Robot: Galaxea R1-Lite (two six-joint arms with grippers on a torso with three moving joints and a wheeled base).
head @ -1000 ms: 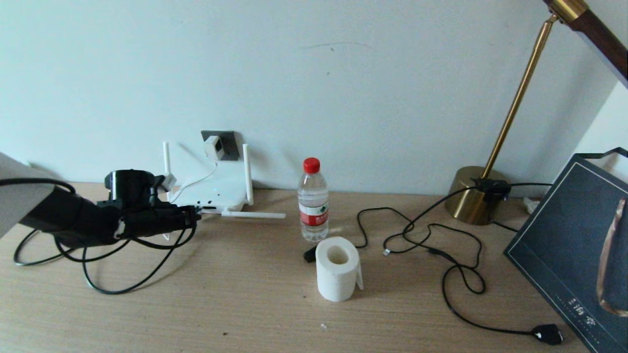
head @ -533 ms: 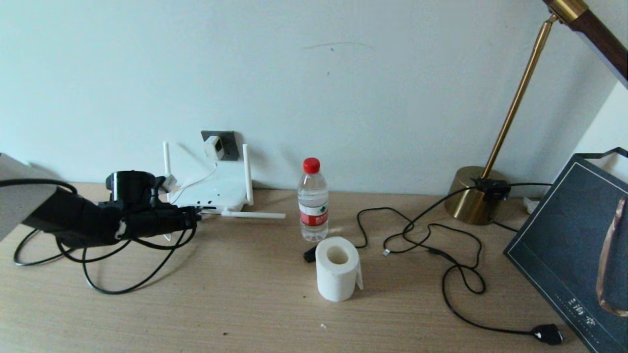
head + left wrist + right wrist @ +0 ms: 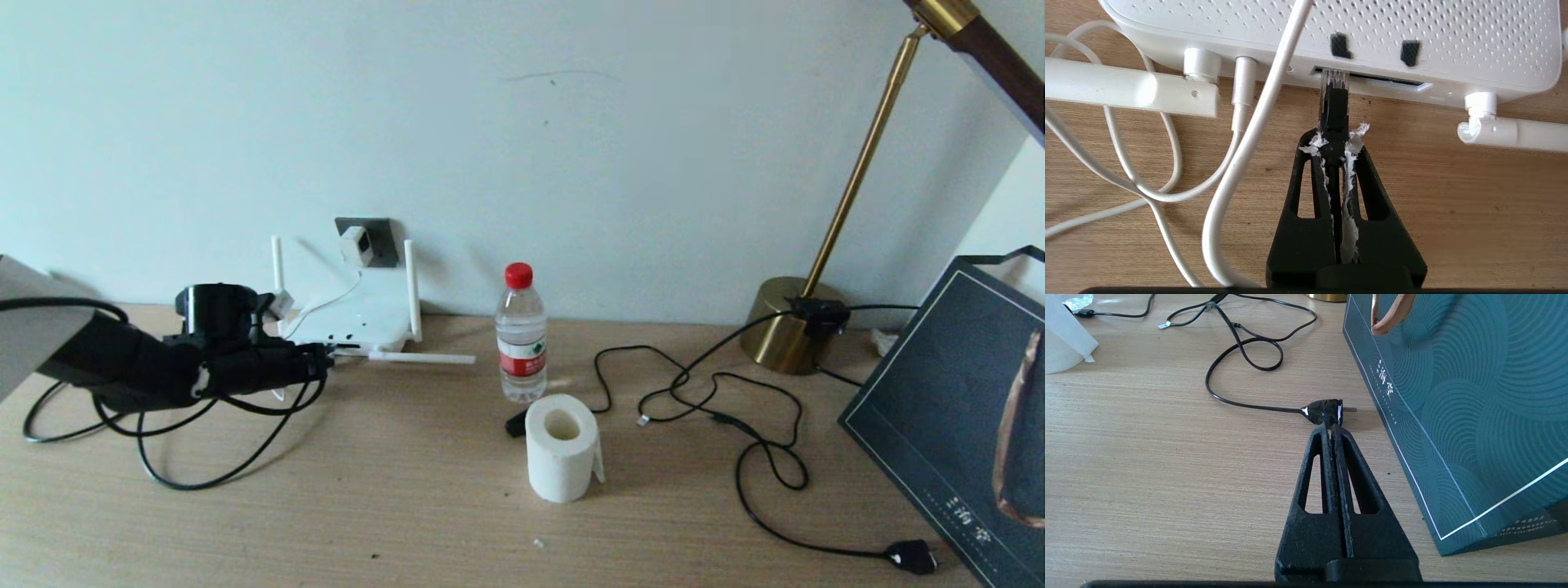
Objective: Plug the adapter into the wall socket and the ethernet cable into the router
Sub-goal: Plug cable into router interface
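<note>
My left gripper (image 3: 1334, 136) is shut on the black ethernet cable's plug (image 3: 1333, 98). The plug's clear tip sits at the mouth of the dark port slot in the white router (image 3: 1355, 32). In the head view the left gripper (image 3: 321, 359) is at the front edge of the router (image 3: 351, 322), and the ethernet cable (image 3: 204, 476) loops on the table below it. The white adapter (image 3: 356, 243) sits in the dark grey wall socket (image 3: 377, 233), its thin white cord (image 3: 1257, 122) running down past the router. My right gripper (image 3: 1331, 426) is shut on nothing.
A water bottle (image 3: 521, 335) and a paper roll (image 3: 560, 447) stand mid-table. The brass lamp (image 3: 788, 327) has its black cord (image 3: 759, 457) ending in a plug (image 3: 1325, 411) just ahead of my right gripper. Next to that gripper is a dark teal bag (image 3: 1461, 396). One router antenna (image 3: 420, 358) lies flat.
</note>
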